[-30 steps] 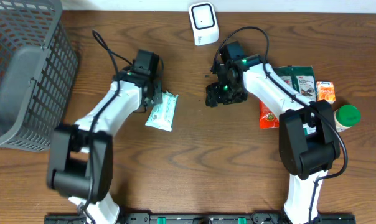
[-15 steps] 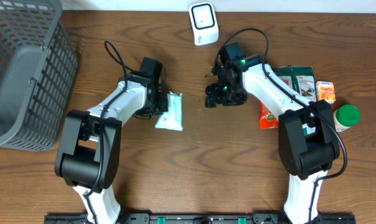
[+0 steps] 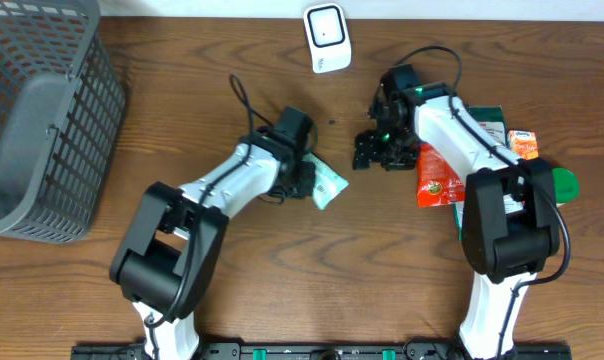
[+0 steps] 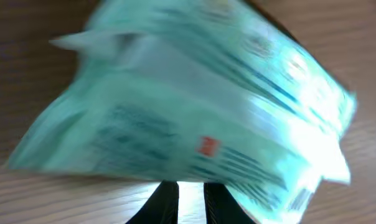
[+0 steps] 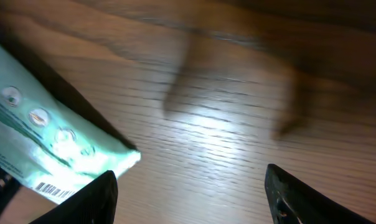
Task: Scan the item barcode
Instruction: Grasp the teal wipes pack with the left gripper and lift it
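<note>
The item is a mint-green wipes packet (image 3: 328,186), held just above the table's middle with my left gripper (image 3: 306,180) shut on its left edge. It fills the blurred left wrist view as the packet (image 4: 175,112), and my left gripper (image 4: 189,190) pinches its lower edge, jaws close together. A barcode (image 5: 53,189) shows on the packet's corner in the right wrist view. My right gripper (image 3: 382,152) hangs open to the packet's right with only bare wood between its jaws; it appears as the gripper (image 5: 191,190) in its own view. The white scanner (image 3: 325,38) stands at the back edge.
A grey mesh basket (image 3: 42,110) takes up the far left. Behind my right arm lie a red snack packet (image 3: 437,180), a dark green bag (image 3: 487,125), a small orange carton (image 3: 523,146) and a green-lidded bottle (image 3: 563,183).
My left gripper has carried the packet to the right, toward the table's middle, and turned it. The right gripper has shifted slightly right and stays open.
</note>
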Robot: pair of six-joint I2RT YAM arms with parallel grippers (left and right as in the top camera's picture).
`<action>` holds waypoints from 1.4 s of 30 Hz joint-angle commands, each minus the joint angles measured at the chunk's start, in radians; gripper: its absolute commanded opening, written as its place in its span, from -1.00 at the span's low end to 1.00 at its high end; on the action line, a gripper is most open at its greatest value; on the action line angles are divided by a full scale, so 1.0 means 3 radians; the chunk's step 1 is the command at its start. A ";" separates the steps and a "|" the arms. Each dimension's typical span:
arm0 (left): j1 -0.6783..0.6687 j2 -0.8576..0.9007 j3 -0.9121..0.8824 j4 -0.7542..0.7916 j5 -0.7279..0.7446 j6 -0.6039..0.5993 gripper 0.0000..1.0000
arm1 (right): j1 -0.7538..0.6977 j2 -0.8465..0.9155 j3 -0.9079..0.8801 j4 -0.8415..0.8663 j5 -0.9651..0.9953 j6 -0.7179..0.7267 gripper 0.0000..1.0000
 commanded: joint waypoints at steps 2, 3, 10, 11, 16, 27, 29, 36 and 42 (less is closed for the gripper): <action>-0.0132 0.0015 -0.0019 0.0034 -0.0058 -0.0019 -0.66 | -0.0076 0.0019 -0.0024 -0.0028 -0.0018 -0.0159 0.43; -0.0158 0.0015 -0.0018 0.0033 -0.0075 -0.0017 -0.66 | -0.0076 0.0019 -0.0024 -0.0028 -0.0019 -0.0159 0.43; -0.0179 -0.0243 0.0182 -0.0477 -0.0688 -0.0017 -0.66 | -0.0086 0.0019 -0.0024 -0.0027 -0.0017 -0.0184 0.43; -0.0179 -0.0313 0.0188 -0.0483 -0.0697 -0.0017 -0.66 | -0.0086 0.0019 -0.0024 -0.0025 -0.0017 -0.0183 0.43; -0.0179 -0.0496 0.0188 -0.0347 -0.0697 -0.0018 -0.66 | -0.0075 0.0019 -0.0024 -0.0014 -0.0018 -0.0183 0.43; -0.0181 -0.0155 0.0154 0.0249 -0.0586 -0.0221 -0.66 | -0.0070 0.0019 -0.0025 -0.0013 -0.0017 -0.0183 0.43; -0.0181 -0.0078 0.0154 0.0214 -0.0468 -0.0220 -0.66 | -0.0066 0.0019 -0.0025 -0.0013 -0.0015 -0.0183 0.43; -0.0183 0.0156 0.0148 -0.0106 -0.0319 -0.0268 -0.66 | -0.0067 0.0019 -0.0025 -0.0010 -0.0015 -0.0183 0.43; -0.0182 0.0079 0.0196 -0.0094 -0.0497 -0.0264 -0.66 | -0.0066 0.0019 -0.0025 -0.0004 -0.0017 -0.0183 0.44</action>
